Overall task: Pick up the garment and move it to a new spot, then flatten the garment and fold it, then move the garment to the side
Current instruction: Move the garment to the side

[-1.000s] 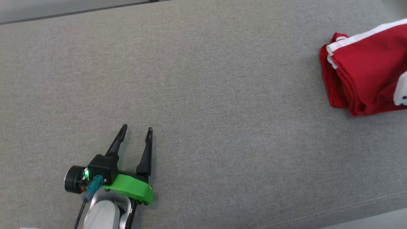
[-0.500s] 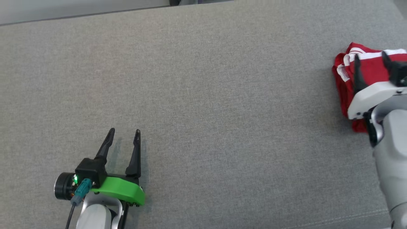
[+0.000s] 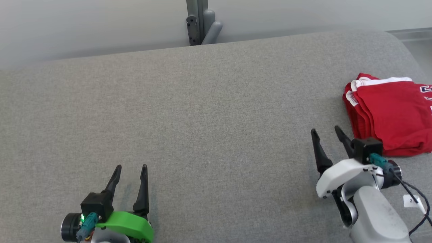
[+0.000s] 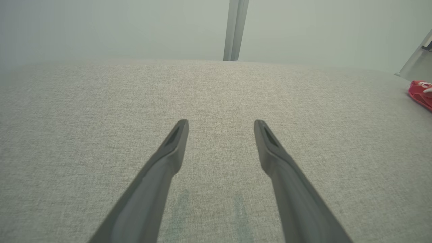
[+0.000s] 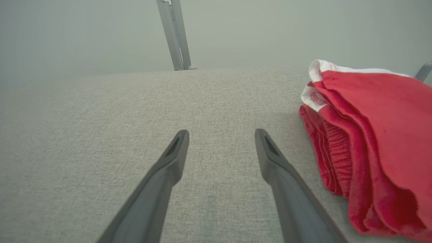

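The red garment (image 3: 388,118) lies folded in a neat pile at the far right side of the gray desk (image 3: 202,111). The right claw (image 3: 325,129) sits just beside it, fingers apart, holding nothing. The left claw (image 3: 131,166) is well apart from it, fingers spread and empty too. I think all 3 jobs look done, and nothing seems left.
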